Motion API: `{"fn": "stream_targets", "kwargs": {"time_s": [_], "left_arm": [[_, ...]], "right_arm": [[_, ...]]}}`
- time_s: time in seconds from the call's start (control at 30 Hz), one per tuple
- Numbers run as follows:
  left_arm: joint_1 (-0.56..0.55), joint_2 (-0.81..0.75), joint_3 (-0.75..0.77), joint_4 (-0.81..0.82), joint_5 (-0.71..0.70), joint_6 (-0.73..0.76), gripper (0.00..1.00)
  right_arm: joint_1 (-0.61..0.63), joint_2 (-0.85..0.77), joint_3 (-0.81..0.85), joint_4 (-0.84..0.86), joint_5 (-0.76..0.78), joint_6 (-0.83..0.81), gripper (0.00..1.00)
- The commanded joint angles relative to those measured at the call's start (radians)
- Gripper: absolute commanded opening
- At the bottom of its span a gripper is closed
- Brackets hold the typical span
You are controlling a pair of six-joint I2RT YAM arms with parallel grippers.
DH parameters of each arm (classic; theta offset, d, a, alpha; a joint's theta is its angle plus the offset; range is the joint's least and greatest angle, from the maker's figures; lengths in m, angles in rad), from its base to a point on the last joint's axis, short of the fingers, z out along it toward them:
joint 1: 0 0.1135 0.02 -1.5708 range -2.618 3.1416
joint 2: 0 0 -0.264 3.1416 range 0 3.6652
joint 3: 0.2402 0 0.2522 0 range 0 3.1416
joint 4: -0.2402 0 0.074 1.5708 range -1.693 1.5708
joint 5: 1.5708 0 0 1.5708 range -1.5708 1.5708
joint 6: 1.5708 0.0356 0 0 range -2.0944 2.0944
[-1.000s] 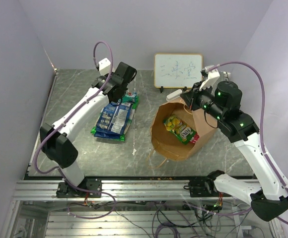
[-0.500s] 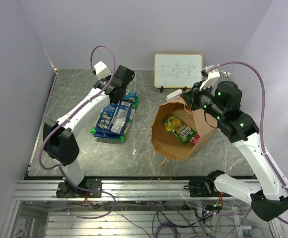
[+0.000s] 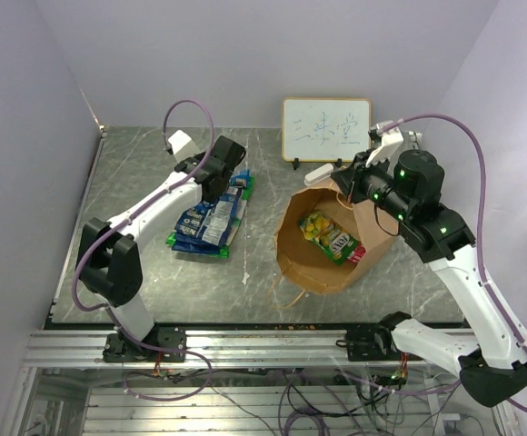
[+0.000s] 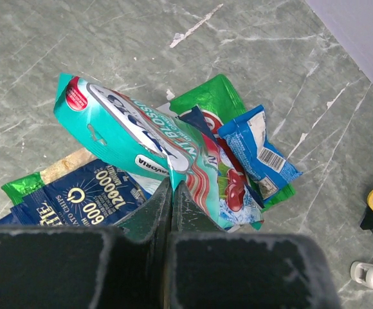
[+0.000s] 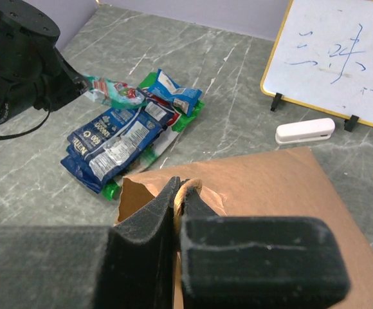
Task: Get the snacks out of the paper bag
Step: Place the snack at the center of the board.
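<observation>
My left gripper point(image 4: 172, 183) is shut on the edge of a teal snack packet point(image 4: 141, 141), which hangs just over the pile of snacks point(image 3: 207, 222) on the table. In that pile lie a dark blue packet point(image 4: 64, 199), a green bag point(image 4: 212, 100) and a small blue pack point(image 4: 257, 148). The brown paper bag point(image 3: 372, 232) lies open toward the camera at centre right, with a green and yellow snack point(image 3: 330, 236) inside. My right gripper point(image 5: 181, 187) is shut on the bag's twisted handle point(image 5: 190, 190) at its upper rim.
A small framed whiteboard point(image 3: 326, 130) stands at the back, with a white eraser point(image 3: 323, 173) lying in front of it beside the bag. Purple walls close in the left, back and right. The table's near edge carries the metal rail with the arm bases.
My left gripper has come down and nearer, over the pile, still holding the teal packet. The right arm and the bag have not moved.
</observation>
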Motion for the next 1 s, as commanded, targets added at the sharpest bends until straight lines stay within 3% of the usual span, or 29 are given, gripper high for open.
{"fn": "stream_targets", "kwargs": {"time_s": [0.0,0.53,0.97], "left_arm": [[-0.019,-0.016,-0.001,0.021,-0.014,-0.059,0.07],[-0.089,0.010,-0.102,-0.049,0.072,-0.198,0.07],[-0.099,-0.016,-0.217,-0.035,0.180,-0.248,0.19]], "right_arm": [[0.002,-0.019,-0.014,-0.002,0.003,-0.008,0.00],[0.002,-0.045,-0.034,-0.006,0.014,-0.004,0.00],[0.002,-0.071,-0.052,-0.010,0.014,-0.004,0.00]]}}
